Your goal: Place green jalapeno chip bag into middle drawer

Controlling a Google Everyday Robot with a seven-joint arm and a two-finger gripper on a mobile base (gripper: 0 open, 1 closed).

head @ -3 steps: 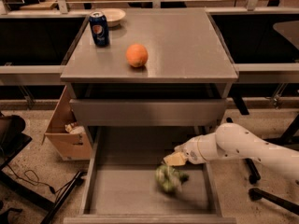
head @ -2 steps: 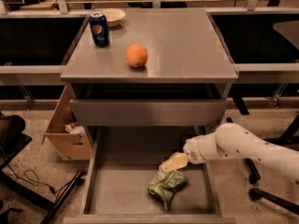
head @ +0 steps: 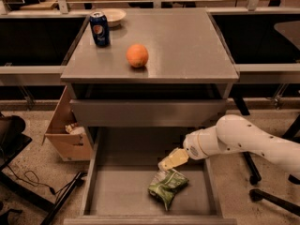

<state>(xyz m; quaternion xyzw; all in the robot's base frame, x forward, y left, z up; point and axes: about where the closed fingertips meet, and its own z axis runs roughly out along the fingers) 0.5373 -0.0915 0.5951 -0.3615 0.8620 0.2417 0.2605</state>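
Bag placement is looking complete, as far as you can judge: the green jalapeno chip bag (head: 167, 186) is lying crumpled on the floor of the middle drawer (head: 117, 191), right of the drawer's centre and toward its front lip. It is sitting wholly inside the low side walls and resting on the metal under its own weight. Your tool (head: 172, 160) is hanging inside the drawer too, just behind the bag and a little above it, and it is not visibly carrying the bag. Whether the tool is spread or pressed together, you cannot tell from this angle. The white arm (head: 248, 139) is reaching in over the drawer's right wall and coming in low, probably because the closed drawer front (head: 147, 112) directly above the middle drawer is leaving little headroom. The drawer is standing pulled out, which is giving you an open floor to drop onto. Above the drawer, on the worktop (head: 187, 46), the orange (head: 137, 56) and the blue soda can (head: 100, 28) are sitting apart, playing no part in this job. You are likely needing only to lift the tool clear of the drawer.
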